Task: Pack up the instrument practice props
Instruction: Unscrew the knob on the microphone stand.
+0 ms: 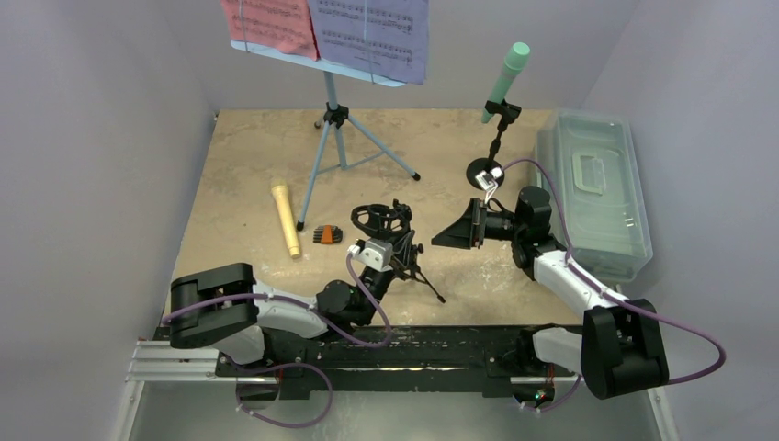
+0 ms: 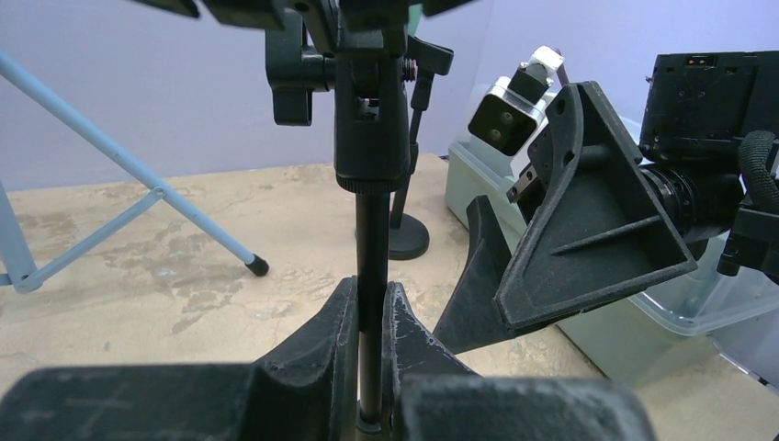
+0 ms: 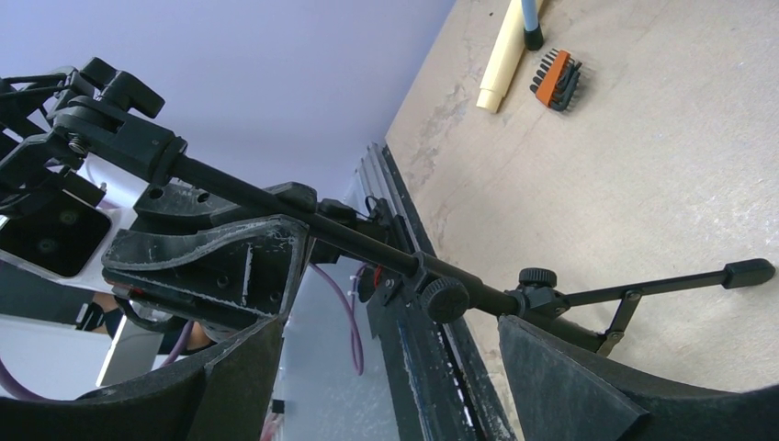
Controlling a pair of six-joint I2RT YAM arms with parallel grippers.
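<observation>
Clamping the thin black metal shaft of the small microphone tripod (image 2: pixel 372 220), the left gripper (image 2: pixel 370 312) has its two rough, matt black fingers closed tight on the tube, just below the clip head. The tripod is tilted near the table's front edge, with its slim folding legs, tipped with rubber feet, spread over the table (image 1: pixel 248 165).

The right gripper (image 3: pixel 404 386) is spread wide and holds nothing. Its triangular, grainy black fingers (image 3: pixel 570 386) frame the tripod's lower shaft and knurled locking knob. They appear clear of it, though the wrist view does not settle contact.

The table surface is beige and mottled. Behind the arms stands the light-blue tripod (image 1: pixel 333 129), a tubular three-legged stand. Its tray carries a red sheet-music page (image 1: pixel 271 23) and a purple sheet-music page (image 1: pixel 372 32). The yellow microphone (image 1: pixel 286 219), a smooth tapered cylinder, lies flat beside one blue leg. An orange-and-black ribbed item (image 1: pixel 327 234) lies just beside it. The mint-green microphone (image 1: pixel 505 78) sits tilted in a black round-based stand (image 1: pixel 484 170), near the right gripper's wrist. A translucent grey tub (image 1: pixel 597 193) with its lid on lies along the right edge.
</observation>
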